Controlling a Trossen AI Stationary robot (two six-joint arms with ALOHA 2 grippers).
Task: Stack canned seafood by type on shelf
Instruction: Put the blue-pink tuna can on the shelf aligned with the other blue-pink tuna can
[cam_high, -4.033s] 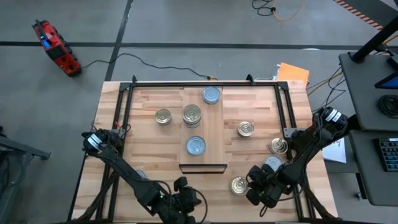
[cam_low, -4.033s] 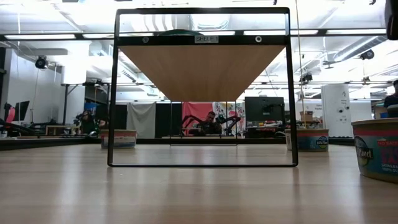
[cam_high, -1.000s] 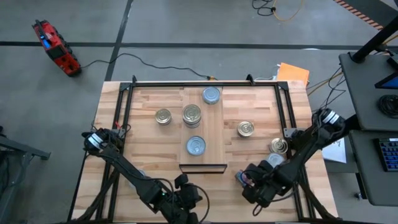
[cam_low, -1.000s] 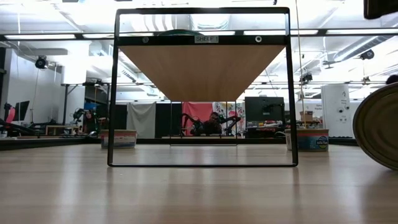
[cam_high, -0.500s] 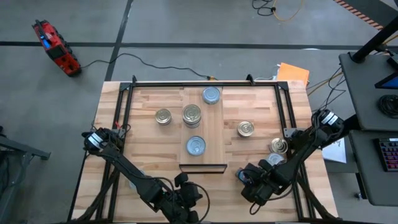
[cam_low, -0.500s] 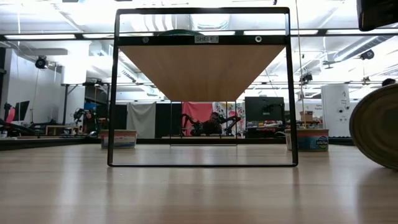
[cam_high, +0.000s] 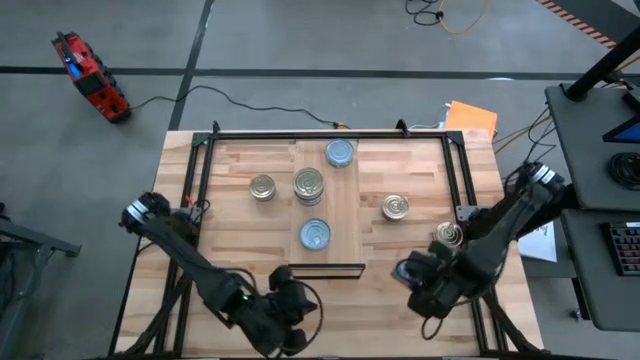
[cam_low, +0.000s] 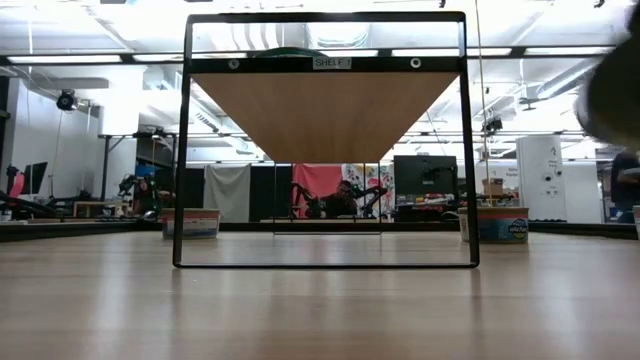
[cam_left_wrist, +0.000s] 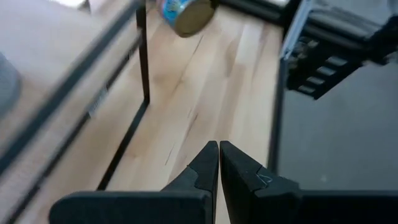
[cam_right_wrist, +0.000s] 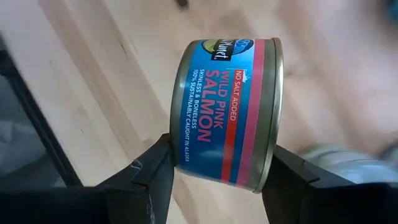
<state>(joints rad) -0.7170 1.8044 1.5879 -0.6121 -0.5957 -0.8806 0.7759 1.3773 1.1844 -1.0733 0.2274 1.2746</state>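
Observation:
The shelf (cam_high: 346, 205) is a pale plank in the table's middle. It bears a blue-grey topped tin (cam_high: 340, 153) at its far end, a stack of gold-topped tins (cam_high: 308, 184) and another blue-grey tin (cam_high: 314, 234). Gold-topped tins stand on the table at the left (cam_high: 262, 187) and the right (cam_high: 396, 207), (cam_high: 449, 235). My right gripper (cam_high: 415, 275), right of the shelf's near end, is shut on a salmon tin (cam_right_wrist: 227, 109). My left gripper (cam_high: 287, 300) hovers shut near the table's front edge. My right gripper pinches the salmon tin between its two fingers, one finger (cam_right_wrist: 152, 171) on one flat end (cam_right_wrist: 176, 149) and the other on the opposite flat end (cam_right_wrist: 273, 155). The fingers slant down from above. The tin lies on its side, lifted clear of the table.
A black metal frame (cam_high: 200, 170) rims the table, and the shelf's black stand (cam_low: 187, 140) rises from the top. The left wrist view shows one stand leg (cam_left_wrist: 143, 56) and the held tin (cam_left_wrist: 186, 12) beyond it. The room behind holds desks and people.
My right gripper has risen and gone a little toward the table's far edge with the salmon tin. The tin lay on its side at table height and is now lifted clear. My left gripper has risen too and shifted slightly toward the table's left.

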